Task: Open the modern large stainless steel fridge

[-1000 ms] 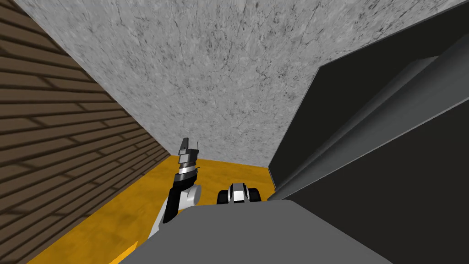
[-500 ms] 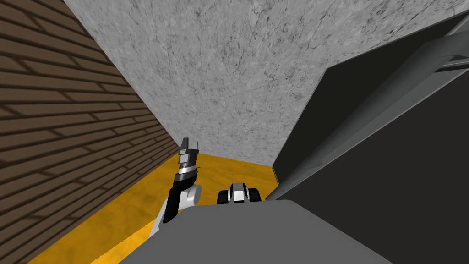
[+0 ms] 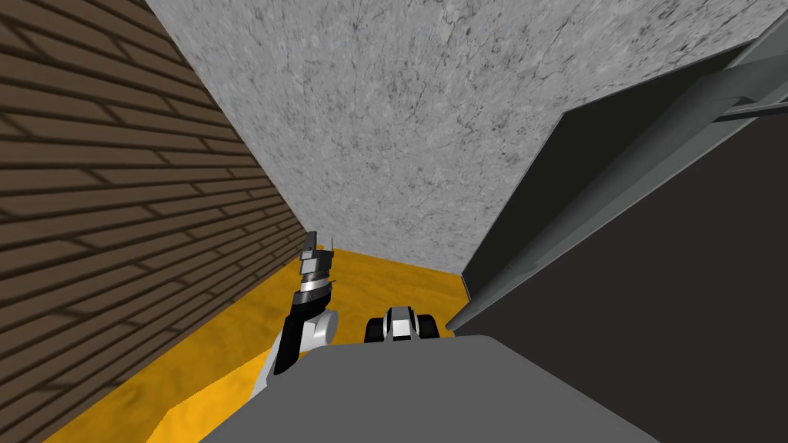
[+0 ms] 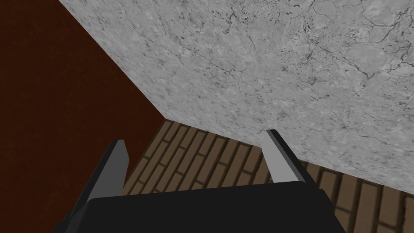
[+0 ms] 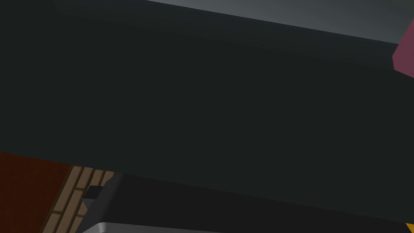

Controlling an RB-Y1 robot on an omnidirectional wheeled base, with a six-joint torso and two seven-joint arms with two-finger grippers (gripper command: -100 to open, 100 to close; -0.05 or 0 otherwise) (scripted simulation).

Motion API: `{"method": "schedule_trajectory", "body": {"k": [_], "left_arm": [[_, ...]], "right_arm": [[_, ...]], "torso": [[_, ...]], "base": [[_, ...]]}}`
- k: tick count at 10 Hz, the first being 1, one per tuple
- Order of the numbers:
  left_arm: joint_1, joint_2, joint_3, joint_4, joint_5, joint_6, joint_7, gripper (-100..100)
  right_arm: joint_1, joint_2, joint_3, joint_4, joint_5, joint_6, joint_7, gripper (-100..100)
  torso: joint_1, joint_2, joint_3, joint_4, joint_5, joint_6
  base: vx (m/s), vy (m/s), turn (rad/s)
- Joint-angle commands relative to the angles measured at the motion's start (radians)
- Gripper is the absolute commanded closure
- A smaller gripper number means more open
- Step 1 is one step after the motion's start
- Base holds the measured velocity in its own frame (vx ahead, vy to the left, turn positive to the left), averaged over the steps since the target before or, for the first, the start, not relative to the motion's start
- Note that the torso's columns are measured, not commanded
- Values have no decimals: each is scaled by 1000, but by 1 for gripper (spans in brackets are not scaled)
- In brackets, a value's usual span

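The fridge [image 3: 662,308] is a tall dark grey body on my right, with a lighter grey band [image 3: 616,192] running along it between two dark faces. No gap shows at its door. My left gripper [image 3: 317,244] is raised ahead of my chest, well left of the fridge. In the left wrist view that gripper [image 4: 198,157] is open with nothing between its fingers. My right arm [image 3: 400,327] is folded low, close to the fridge's bottom corner. The right wrist view faces the fridge's dark flat surface [image 5: 202,89] from close up.
A brown brick wall [image 3: 115,215] runs along my left and a grey marbled wall [image 3: 400,131] stands ahead. The orange floor [image 3: 231,346] forms a narrow strip between brick wall and fridge. A dull pink block [image 5: 405,56] shows beside the dark surface.
My view has swung: the brick wall takes up more of the left and the fridge has slid right. Both arms hold the same pose.
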Motion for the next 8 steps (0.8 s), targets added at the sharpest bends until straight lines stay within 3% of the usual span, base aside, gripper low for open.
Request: {"method": "schedule_trajectory", "body": {"k": [1, 2, 5, 6, 7, 8], "left_arm": [[0, 0, 0, 0, 0, 0, 0, 0], [0, 0, 0, 0, 0, 0, 0, 0], [0, 0, 0, 0, 0, 0, 0, 0], [0, 0, 0, 0, 0, 0, 0, 0], [0, 0, 0, 0, 0, 0, 0, 0], [0, 0, 0, 0, 0, 0, 0, 0]], "right_arm": [[-24, -64, 44, 69, -14, -10, 55, 100], [-24, -81, 44, 94, -14, -10, 64, 100], [-24, -88, 44, 137, -14, -10, 64, 100], [-40, -132, 91, 166, -27, -27, 116, 100], [-40, -150, 91, 193, -27, -27, 124, 100], [-40, -161, 91, 220, -27, -27, 124, 100]], "torso": [[-3, 0, -3, 1, 2, 1], [-2, 4, 1, 0, -2, -9], [-7, 3, -1, 3, 0, 1], [-8, 6, -2, 4, 3, 0], [-5, 10, 4, 3, -2, -10], [-6, 8, 6, 3, -4, -9]], "base": [[-125, 76, 146], [-184, 110, 109], [-32, 35, 22], [-126, 78, 118], [-162, 94, 147], [-91, 62, 64]]}}
